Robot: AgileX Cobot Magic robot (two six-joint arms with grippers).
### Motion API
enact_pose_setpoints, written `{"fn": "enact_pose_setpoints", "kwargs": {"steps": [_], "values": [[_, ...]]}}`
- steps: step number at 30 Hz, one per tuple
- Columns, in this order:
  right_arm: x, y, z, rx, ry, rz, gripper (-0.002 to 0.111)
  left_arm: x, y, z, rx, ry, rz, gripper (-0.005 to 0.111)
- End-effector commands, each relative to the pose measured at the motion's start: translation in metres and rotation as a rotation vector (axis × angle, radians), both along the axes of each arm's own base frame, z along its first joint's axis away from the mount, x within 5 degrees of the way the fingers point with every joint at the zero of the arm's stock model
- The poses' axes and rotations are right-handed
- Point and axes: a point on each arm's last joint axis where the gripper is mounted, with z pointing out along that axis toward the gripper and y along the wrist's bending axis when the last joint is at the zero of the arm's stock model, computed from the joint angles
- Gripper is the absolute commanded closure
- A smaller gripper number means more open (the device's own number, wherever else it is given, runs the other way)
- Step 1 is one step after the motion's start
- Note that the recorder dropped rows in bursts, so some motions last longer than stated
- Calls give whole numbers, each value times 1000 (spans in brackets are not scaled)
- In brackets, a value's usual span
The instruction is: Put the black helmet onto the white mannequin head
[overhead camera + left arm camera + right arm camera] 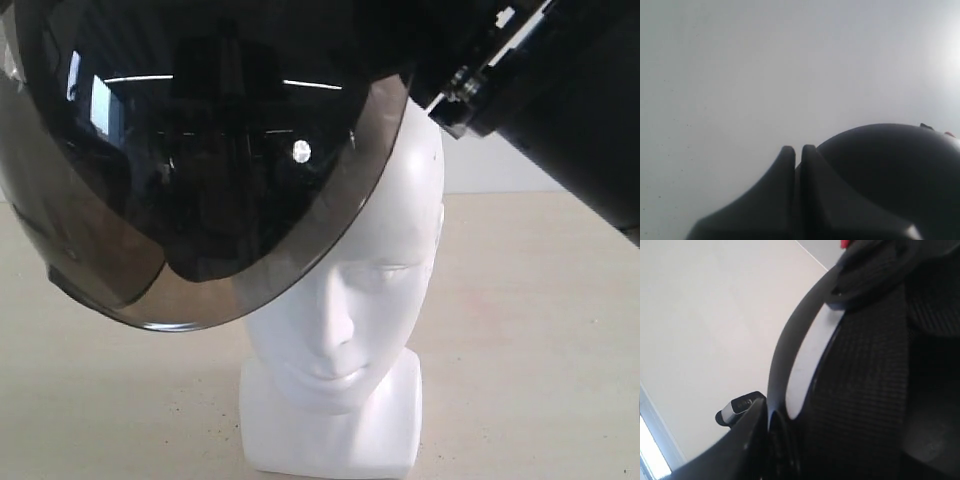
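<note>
Right gripper [762, 422]: at the rim of the black helmet [200, 130], beside the inner lining [865, 390]. It is clamped on the rim.
Left gripper [797, 148]: fingers pressed together, holding nothing, just beside the outer shell.
Black helmet: raised and tilted, visor [150, 290] overlapping the crown; not seated.
White mannequin head [340, 300]: upright on the table [540, 330], face exposed.
Step in hand: seating the helmet, judged incomplete.
Next move: level the shell, centre it over the crown, lower it fully, then release.

Left gripper [797, 150]: fingertips pressed together, jaws closed. Right arm [560, 90]: enters from upper right, angled downward. Right gripper [756, 426]: one finger visible, jaws clamped on the helmet rim.
</note>
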Motion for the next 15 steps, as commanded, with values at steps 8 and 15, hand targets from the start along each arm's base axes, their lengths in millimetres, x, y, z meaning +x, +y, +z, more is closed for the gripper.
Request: {"fn": "enact_pose_setpoints", "kwargs": {"steps": [8,15], "values": [[-8,-17,15,108,-103,-83,108,23,-11,19,32,-6,-65,102],[-3,-18,14,103,-71,-135,108,33,-18,13,58,34,-130,102]]}}
